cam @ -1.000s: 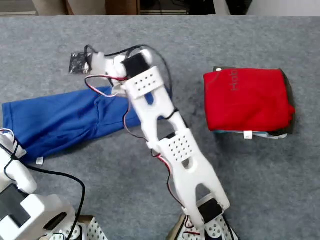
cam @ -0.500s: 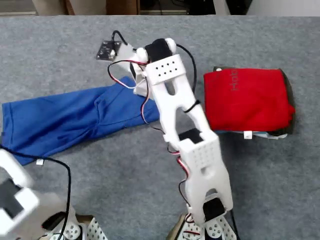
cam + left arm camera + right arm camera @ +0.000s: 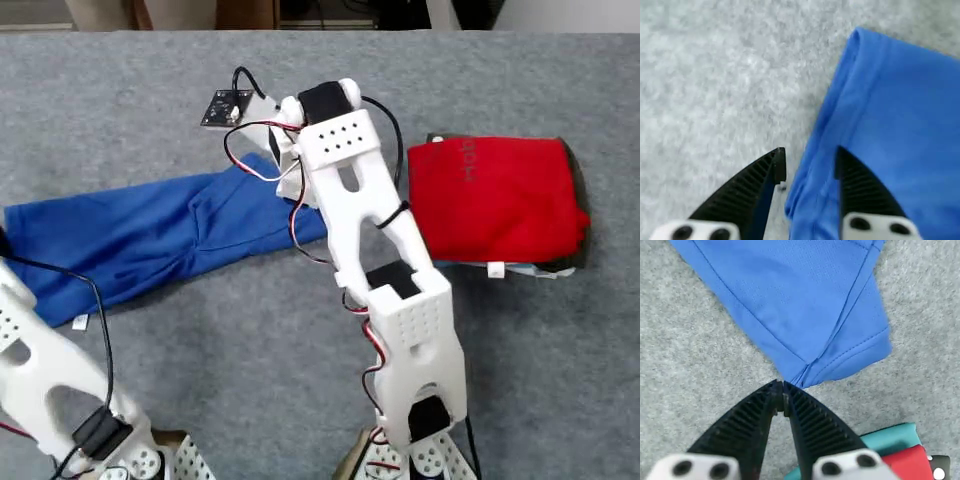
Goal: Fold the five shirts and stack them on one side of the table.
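The red shirt [image 3: 495, 200], folded on top of the stack near the table's right edge, carries a short line of dark lettering [image 3: 467, 160] near its far left corner, too small to make out. A small white tag [image 3: 494, 269] pokes from the stack's near edge, where thin pale and teal layers [image 3: 890, 436] show under the red. Another white tag [image 3: 79, 321] sticks out from the near left end of the blue shirt [image 3: 150, 240].

The blue shirt lies folded in half lengthwise and stretched long across the left half of the table [image 3: 250, 380], from the left edge to about the middle. The right gripper [image 3: 783, 386] has its jaws pressed together, empty, above the shirt's hem corner at the middle end, close to the stack. The left gripper [image 3: 810, 152] is at the shirt's other end by the left edge, jaws spread, one on each side of the cloth's folded border, the grey surface under one and blue fabric under the other.

The table is covered in a grey, speckled, felt-like material. Past its far edge stand brown wooden panels [image 3: 240, 12] with dark gaps between them.
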